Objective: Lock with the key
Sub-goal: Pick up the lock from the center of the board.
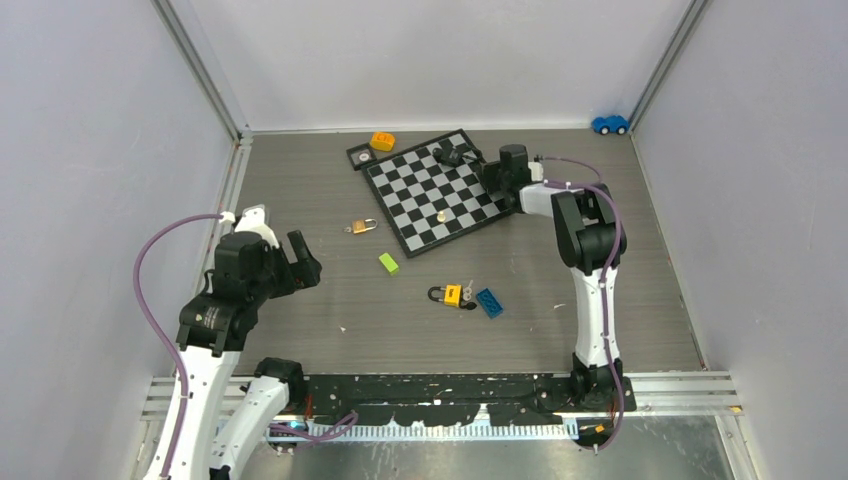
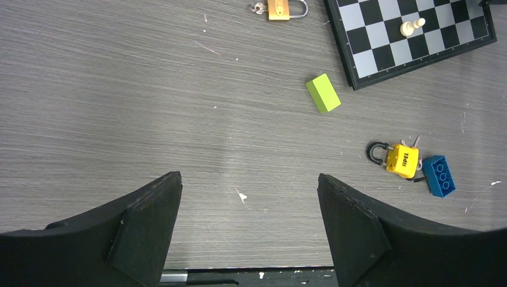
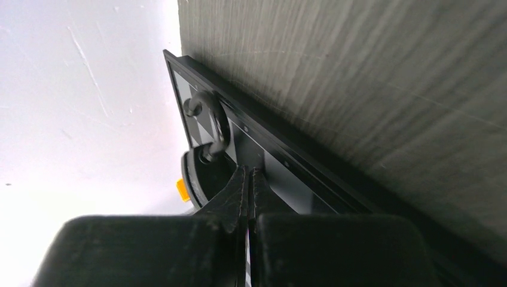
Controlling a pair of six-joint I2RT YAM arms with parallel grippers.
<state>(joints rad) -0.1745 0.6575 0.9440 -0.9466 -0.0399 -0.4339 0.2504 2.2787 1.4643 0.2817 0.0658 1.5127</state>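
Key [image 2: 412, 143]: small silvery bunch lying flat on the table, touching the body end of the yellow padlock [image 2: 402, 159], away from its shackle. From above it sits at the padlock's 2 o'clock, with the blue brick [image 2: 439, 176] just beside it at 4 o'clock. No gripper is on it.

Further out: green block [image 2: 323, 93] at the key's 10 o'clock. Chessboard [image 1: 430, 190] at 12 o'clock. Brass padlock [image 1: 362, 227] at the board's 9 o'clock.

Right gripper [image 3: 248, 179]: reaches over the far corner of the board, fingers pressed together. Tips are against a dark padlock [image 1: 449, 154] resting there. Cannot tell whether anything thin is pinched between them.

Left gripper [image 2: 249, 179]: hangs above bare table at the key's 9 o'clock, well apart from it, fingers spread wide and holding nothing.

Judgement: an early step, with the effort on the dark padlock and not on a key. No key is visibly in any keyhole. The next move calls for getting a key edge-on between fingertips. It is thin and flat on the table, so the pinch must be low and precise, with the lock body steadied for insertion and turning.
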